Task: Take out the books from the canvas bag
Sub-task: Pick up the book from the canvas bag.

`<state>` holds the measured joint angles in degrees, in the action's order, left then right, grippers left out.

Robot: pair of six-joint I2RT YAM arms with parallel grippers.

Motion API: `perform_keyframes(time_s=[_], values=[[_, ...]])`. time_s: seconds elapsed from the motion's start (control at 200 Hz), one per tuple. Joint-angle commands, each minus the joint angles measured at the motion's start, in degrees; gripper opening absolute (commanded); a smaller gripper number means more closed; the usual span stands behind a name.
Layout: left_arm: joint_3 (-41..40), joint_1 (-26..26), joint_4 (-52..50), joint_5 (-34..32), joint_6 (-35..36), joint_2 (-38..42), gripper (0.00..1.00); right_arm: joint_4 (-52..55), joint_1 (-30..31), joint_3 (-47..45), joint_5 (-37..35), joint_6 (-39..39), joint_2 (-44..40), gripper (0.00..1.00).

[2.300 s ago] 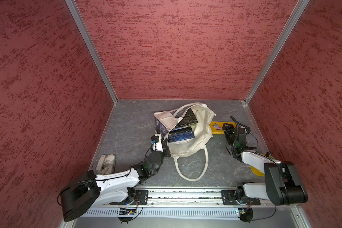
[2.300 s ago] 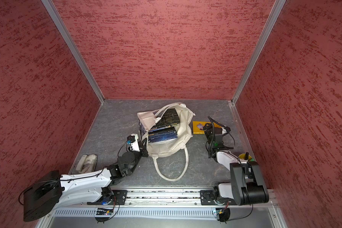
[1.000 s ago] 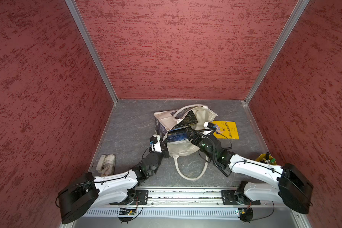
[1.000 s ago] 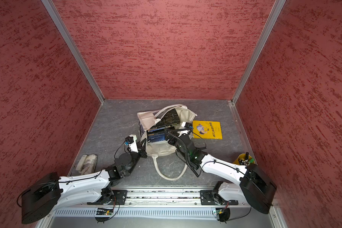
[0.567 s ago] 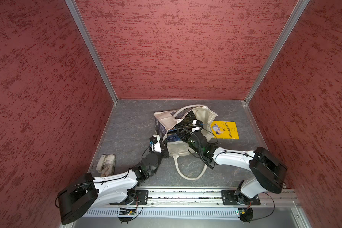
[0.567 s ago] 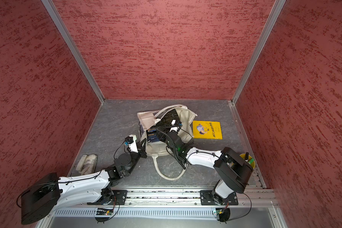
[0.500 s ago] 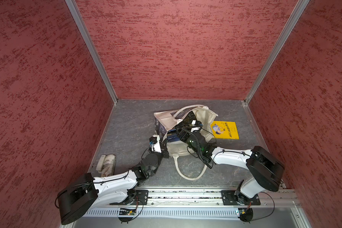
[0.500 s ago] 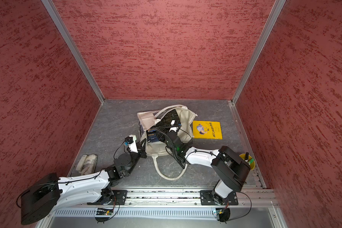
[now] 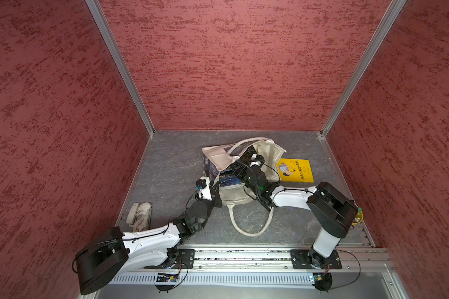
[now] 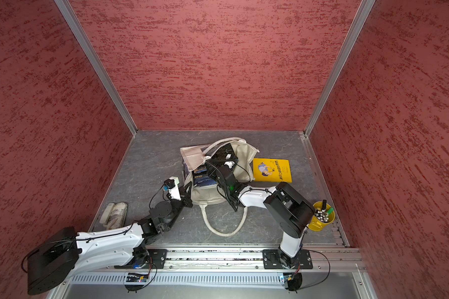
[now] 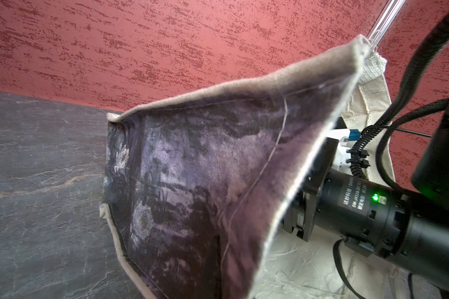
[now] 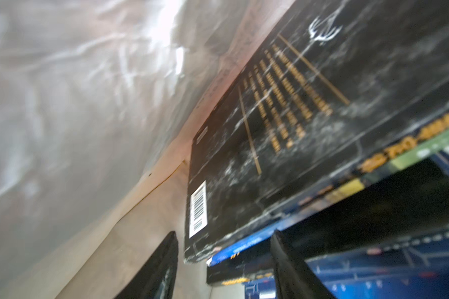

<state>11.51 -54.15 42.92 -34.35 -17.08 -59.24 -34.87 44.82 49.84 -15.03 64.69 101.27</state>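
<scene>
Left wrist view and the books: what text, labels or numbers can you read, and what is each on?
"达妙科技": label on the right arm's motor.
"DM-J4310", rest of the line unclear: same label.
Black book: gold text and a barcode, too blurred to read.
Blue books: spine lettering blurred.
Yellow book: cover characters too small to read.
Canvas bag: dark print only, no lettering in view.

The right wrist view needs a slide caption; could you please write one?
Inside the canvas bag, the right hand's open fingers straddle the black book's corner next to blue books.
</scene>
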Motion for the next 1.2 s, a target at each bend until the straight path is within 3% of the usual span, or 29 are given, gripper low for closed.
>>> perform_keyframes(time_s=[0.0, 0.225, 0.792, 0.922, 1.067, 1.192], values=[[0.16, 0.18, 2.35, 1.11, 0.55, 0.33, 0.0, -0.62, -0.49, 0.91, -0.58, 2.88, 1.14, 0.59], [-0.08, 0.16, 2.36, 1.04, 0.6, 0.78, 0.0, -2.06, -2.79, 1.91, 0.45, 3.65, 3.67, 0.57], [0.11, 0.19, 2.35, 1.12, 1.0, 0.11, 0.0, -0.77, -4.04, 9.11, -1.67, -2.46, 4.07, 0.32], [0.25, 0.14, 2.52, 1.3, 0.91, -0.27, 0.0, -0.46, -4.01, 10.3, -1.46, -2.81, 4.2, 0.32], [0.19, 0.1, 2.45, 1.39, 0.99, -0.1, 0.0, -0.35, -4.14, 12.63, -0.97, -3.71, 6.14, 0.44], [0.1, 0.12, 2.35, 1.21, 1.11, 0.07, 0.0, -2.21, -4.14, 14.01, -0.57, -3.91, 7.95, 0.47]])
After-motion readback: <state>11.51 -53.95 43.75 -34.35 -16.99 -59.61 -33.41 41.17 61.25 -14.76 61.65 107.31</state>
